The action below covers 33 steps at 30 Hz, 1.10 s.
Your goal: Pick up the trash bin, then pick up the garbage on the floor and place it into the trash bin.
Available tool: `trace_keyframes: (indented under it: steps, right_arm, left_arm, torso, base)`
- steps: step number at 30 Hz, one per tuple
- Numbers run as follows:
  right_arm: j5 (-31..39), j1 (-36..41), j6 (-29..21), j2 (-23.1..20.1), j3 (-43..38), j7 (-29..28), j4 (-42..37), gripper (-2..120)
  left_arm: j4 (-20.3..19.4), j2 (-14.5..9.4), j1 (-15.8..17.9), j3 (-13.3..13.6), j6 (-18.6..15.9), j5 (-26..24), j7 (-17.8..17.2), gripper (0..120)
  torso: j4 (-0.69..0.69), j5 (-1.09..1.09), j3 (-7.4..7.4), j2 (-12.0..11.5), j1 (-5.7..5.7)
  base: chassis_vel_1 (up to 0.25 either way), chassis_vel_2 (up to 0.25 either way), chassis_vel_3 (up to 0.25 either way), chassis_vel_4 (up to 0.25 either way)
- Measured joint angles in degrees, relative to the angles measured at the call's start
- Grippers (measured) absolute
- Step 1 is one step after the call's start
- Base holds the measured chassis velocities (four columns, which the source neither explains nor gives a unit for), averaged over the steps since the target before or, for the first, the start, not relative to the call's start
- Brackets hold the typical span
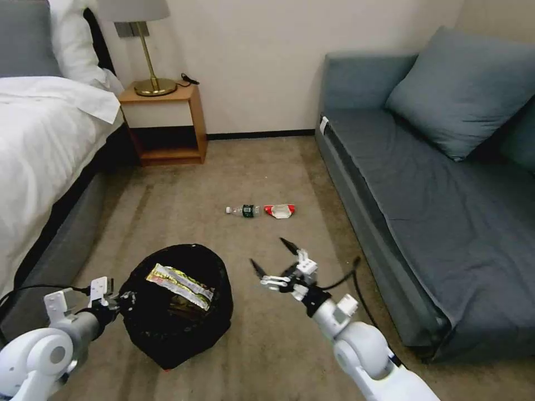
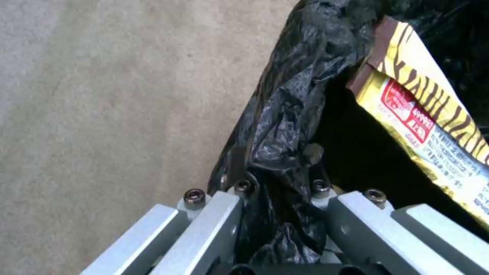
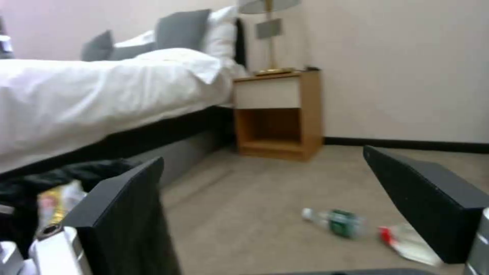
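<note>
Looking down from our head camera, we see our left gripper [image 1: 120, 299] closest in, at the near left edge of the trash bin [image 1: 175, 328]. Our left wrist camera shows its two metal fingers [image 2: 214, 225] closed on a fold of the crinkled black bag [image 2: 285, 126] that lines the rim, so we take it to be clamped on the bin there. Whether the bin rests on the carpet [image 1: 267, 345] or hangs just above it we cannot tell from these angles. Inside the bin lies a long yellow-and-silver snack wrapper [image 1: 179, 285], propped across the bag with one end toward the left gripper.

Our right gripper [image 1: 274, 259] hovers to the right of the bin, above bare carpet, its two dark fingers spread wide with nothing between them. It points toward the litter farther out.

Beyond it, well apart from the bin, a clear bottle [image 1: 243, 210] with a dark green label lies on its side on the carpet. Just beside it, on the side toward the sofa [image 1: 446, 223], lies a red-and-white crumpled wrapper [image 1: 280, 211]; the two look nearly end to end.

Farther back, the bed [image 1: 39, 145] runs along our left and the grey sofa along our right. A wooden nightstand [image 1: 167, 125] with a brass lamp [image 1: 146, 47] stands against the far wall.
</note>
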State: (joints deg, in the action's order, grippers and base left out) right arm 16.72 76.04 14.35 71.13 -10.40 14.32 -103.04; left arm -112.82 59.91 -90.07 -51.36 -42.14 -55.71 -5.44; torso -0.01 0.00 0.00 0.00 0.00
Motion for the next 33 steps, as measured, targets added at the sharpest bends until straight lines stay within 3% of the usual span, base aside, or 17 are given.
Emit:
trace_keyframes:
  steps: [15, 33]
  right_arm:
    - [-1.17, 2.22, 1.33, 1.02, -0.93, 0.58, 0.01, 100]
    - [-1.14, 1.75, 1.29, 1.01, -0.62, 1.14, 0.42, 100]
  left_arm:
    - [-0.1, -0.51, -0.03, -1.27, 0.0, -0.7, 0.1, 4]
    - [0.48, -0.94, 0.5, -1.53, 0.0, -0.85, 0.15, 4]
  torso:
    - [0.01, 0.0, 0.0, 0.0, 0.0]
    - [0.01, -0.01, 0.0, 0.0, 0.01]
  base:
    - [0.0, 0.0, 0.0, 0.0]
    - [-0.064, 0.068, 0.058, -0.062]
